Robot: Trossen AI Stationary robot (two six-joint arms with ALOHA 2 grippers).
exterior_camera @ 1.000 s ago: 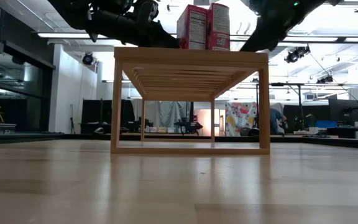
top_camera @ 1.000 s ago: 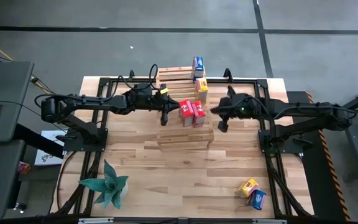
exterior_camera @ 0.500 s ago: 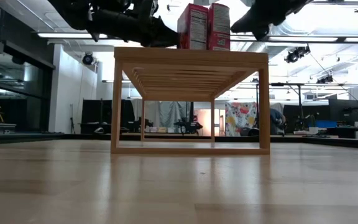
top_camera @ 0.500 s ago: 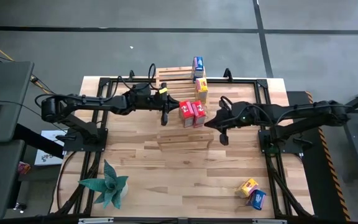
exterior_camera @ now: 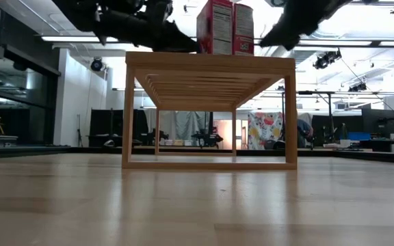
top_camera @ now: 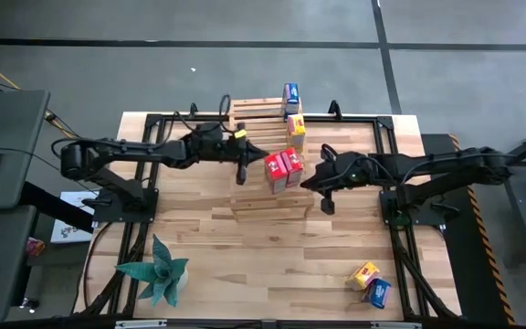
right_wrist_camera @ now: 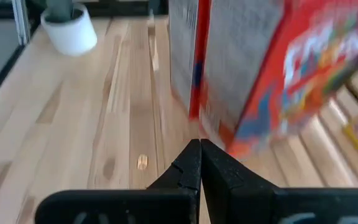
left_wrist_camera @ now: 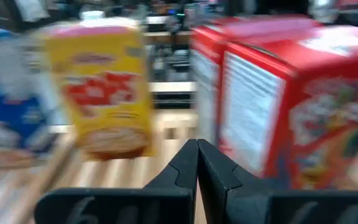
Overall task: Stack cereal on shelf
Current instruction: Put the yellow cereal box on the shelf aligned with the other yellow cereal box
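Two red boxes stood on the shelf [top_camera: 270, 155], one closed gripper at each side.

The left gripper [top_camera: 241, 173] is seen just beside the red boxes [top_camera: 282, 169], fingers pressed together, nothing held. The red pair stands side by side on the shelf's flat top. A yellow box [top_camera: 296, 129] and a blue box [top_camera: 291, 94] stand on the same top behind. The right gripper [top_camera: 319, 183] is held just beside the red pair, fingers together and empty. Two more boxes [top_camera: 371, 282] lie on the desk [top_camera: 245, 247], close together.

Teal plant [top_camera: 158, 270] in white pot, table's [top_camera: 245, 247] near-left corner.
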